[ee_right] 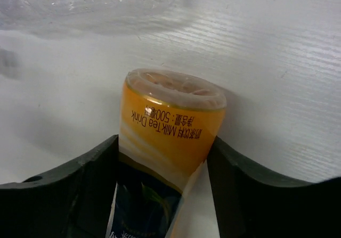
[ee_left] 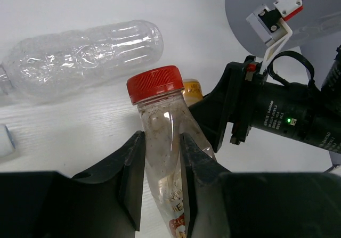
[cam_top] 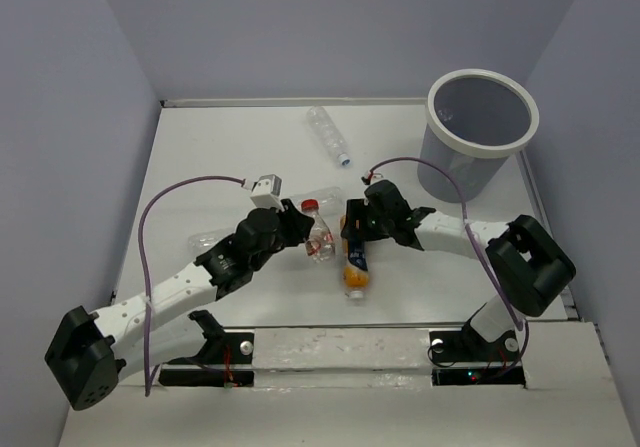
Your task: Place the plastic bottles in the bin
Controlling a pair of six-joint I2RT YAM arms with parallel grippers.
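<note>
My left gripper (cam_top: 303, 229) is shut on the clear bottle with the red cap (cam_top: 319, 235). In the left wrist view both fingers (ee_left: 133, 179) press that bottle's body (ee_left: 160, 142). My right gripper (cam_top: 352, 229) is closing on the orange bottle (cam_top: 356, 265), which shows base-first in the right wrist view (ee_right: 170, 126); its white cap is hidden. A clear bottle (cam_top: 328, 135) with a blue end lies at the far centre. Another clear bottle (ee_left: 85, 51) lies just beyond the grippers. The grey bin (cam_top: 483, 127) stands at the far right.
A further clear bottle (cam_top: 205, 239) lies on the table beside the left arm. The two grippers are close together, almost touching, at the table's middle. Grey walls close in the table at the left, back and right.
</note>
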